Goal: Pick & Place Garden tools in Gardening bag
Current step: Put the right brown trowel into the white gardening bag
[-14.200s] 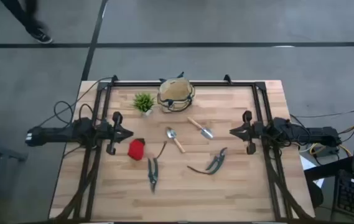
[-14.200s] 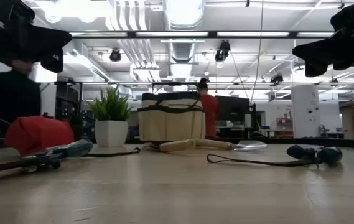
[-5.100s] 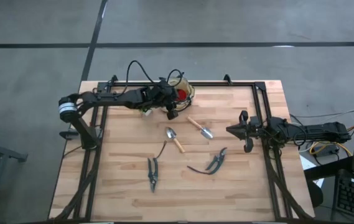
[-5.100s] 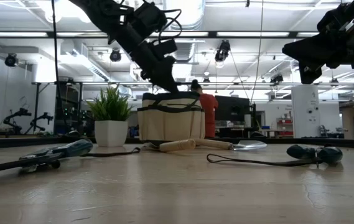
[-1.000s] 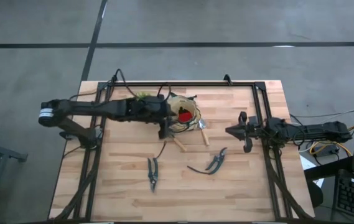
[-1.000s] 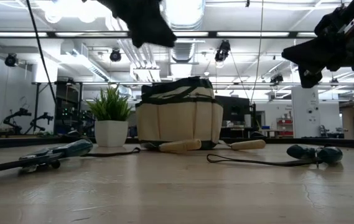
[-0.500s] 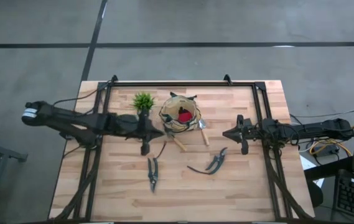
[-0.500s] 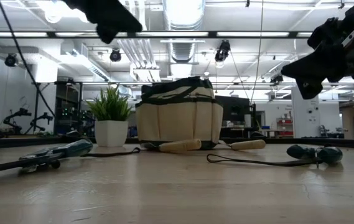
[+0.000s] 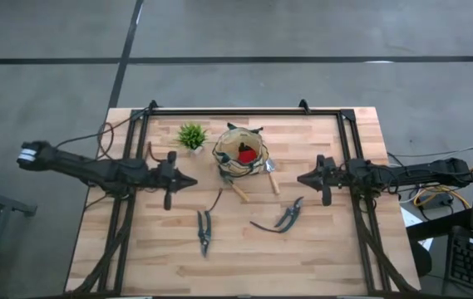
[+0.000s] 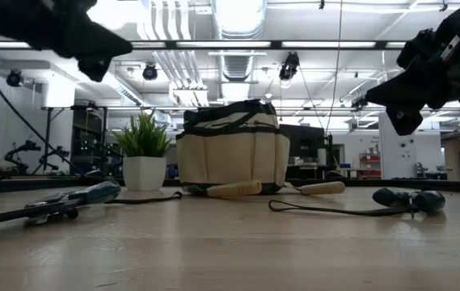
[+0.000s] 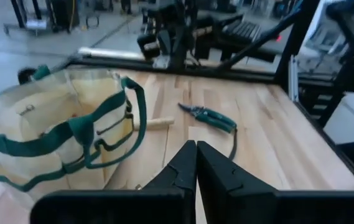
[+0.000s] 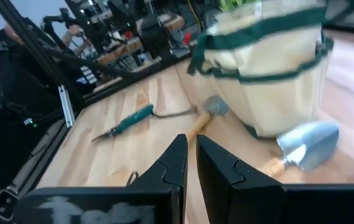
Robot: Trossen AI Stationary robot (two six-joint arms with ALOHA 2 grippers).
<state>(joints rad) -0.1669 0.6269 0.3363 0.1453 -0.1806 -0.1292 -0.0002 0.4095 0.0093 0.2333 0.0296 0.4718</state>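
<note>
The tan gardening bag (image 9: 240, 156) with dark green trim stands upright at the table's far middle, with the small red item (image 9: 246, 154) inside it. Two wooden-handled trowels (image 9: 234, 190) (image 9: 271, 177) lie on the table beside the bag's near side. Two pruning shears (image 9: 204, 231) (image 9: 286, 216) lie flat nearer the front. My left gripper (image 9: 188, 180) is shut and empty, above the table to the left of the bag. My right gripper (image 9: 301, 178) is shut and empty, above the table to the right of the bag.
A small green potted plant (image 9: 191, 135) stands just left of the bag. A black frame (image 9: 244, 111) runs along the table's far edge and down both sides. Bare wood lies along the near edge (image 9: 244, 274). The room beyond shows in the low view.
My left gripper has drawn back from the bag's near left side toward the table's left edge, shut and empty. The bag stays upright with the red item inside. My right gripper has edged a little toward the bag.
</note>
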